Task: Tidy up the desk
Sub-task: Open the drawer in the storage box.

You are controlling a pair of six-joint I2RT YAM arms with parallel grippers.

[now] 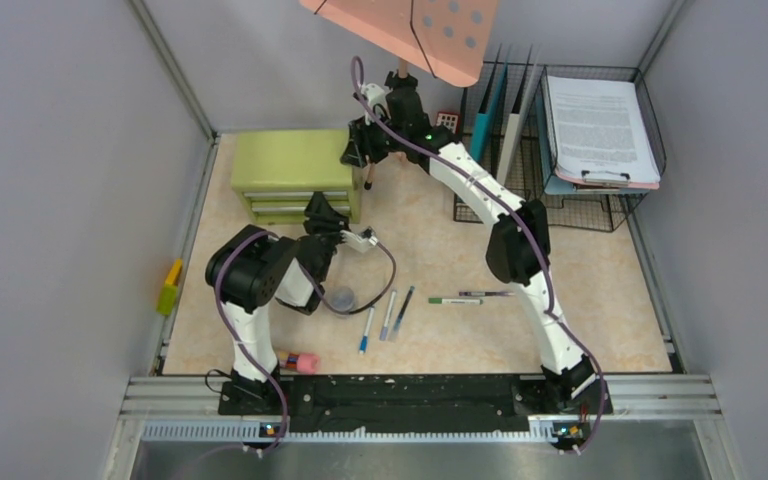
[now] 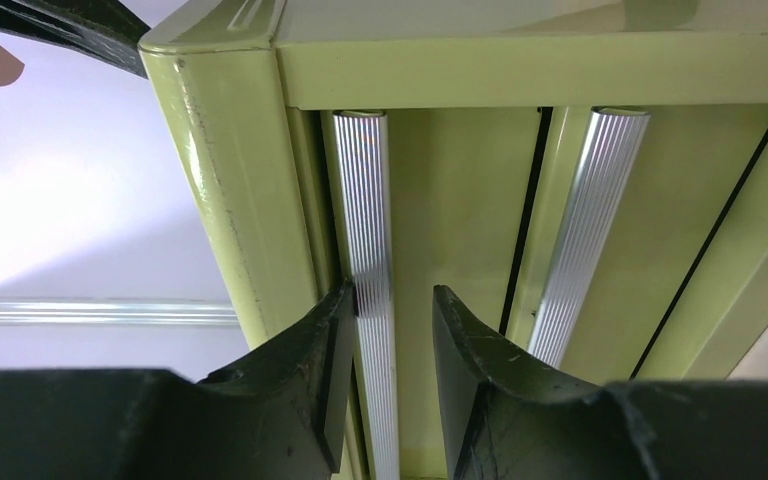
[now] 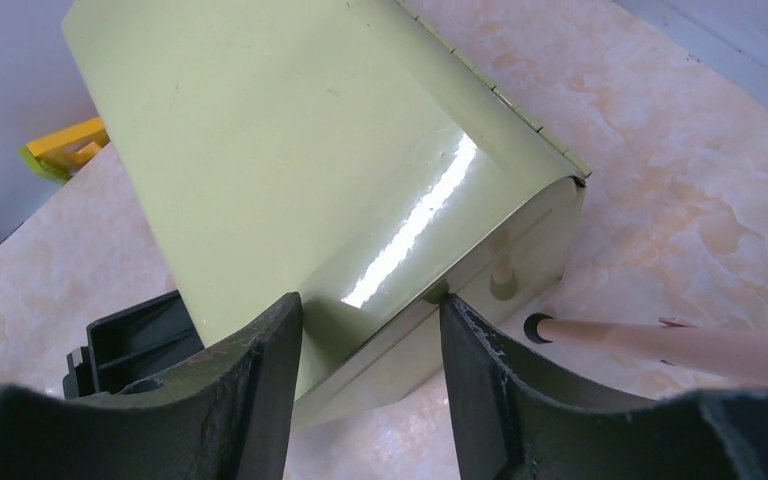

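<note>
From above, the pale peach marbled surface [image 1: 600, 300] lay between grey walls, with a rail along its near edge. A small green cabinet [image 1: 295, 170] stood at its far left. The left pincer [image 1: 330, 222] was up against the cabinet's drawer fronts, and the right pincer [image 1: 362, 152] was at the cabinet's far right corner. Several pens [image 1: 388, 315] lay loose on the surface between the two arms, a pink object [image 1: 302, 361] lay by the left arm's base, and a wire tray [image 1: 600, 208] with a clipboard sat at the far right. Seen from the left wrist, the left pincer [image 2: 392, 295] stood partly open astride a ribbed silver drawer handle [image 2: 372, 220] on the cabinet [image 2: 230, 180]. One finger [image 2: 310, 350] was against the handle and the other stood clear of it, so nothing was clamped. A second handle [image 2: 585, 230] ran alongside. Seen from the right wrist, the right pincer [image 3: 370, 305] hung partly open over the cabinet's [image 3: 290, 150] glossy top, gripping nothing. The surface [image 3: 680, 150] spread out beyond it, a pale rod with a dark tip [image 3: 660, 345] showed near the cabinet's corner, and a yellow and green thing [image 3: 60, 148] lay past the far side.
</note>
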